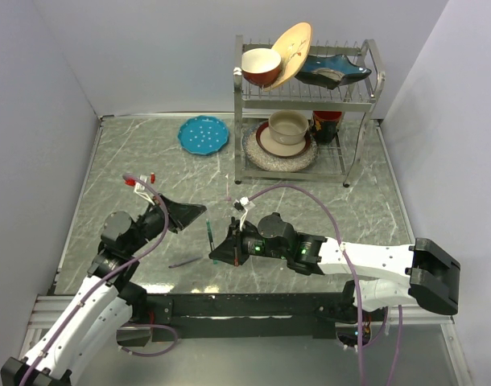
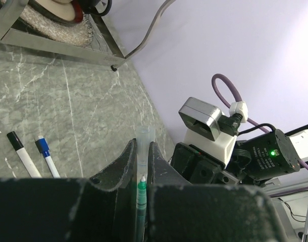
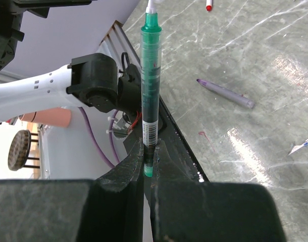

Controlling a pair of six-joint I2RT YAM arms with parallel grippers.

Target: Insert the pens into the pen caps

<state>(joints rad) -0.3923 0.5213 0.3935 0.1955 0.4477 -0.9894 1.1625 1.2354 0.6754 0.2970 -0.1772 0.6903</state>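
1. The green pen is clamped at its rear end by the closed right gripper.
2. A pale tube, perhaps a cap, is pinched by the left gripper, just beside the pen's tip.
3. Light, stiff, slick plastic is judged; a mid-barrel hold is favoured.

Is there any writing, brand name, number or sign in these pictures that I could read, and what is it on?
None can be read as words or numbers.
Green pen, held in the right gripper: a barcode label and faint dark print on the barrel, both too blurred to read.
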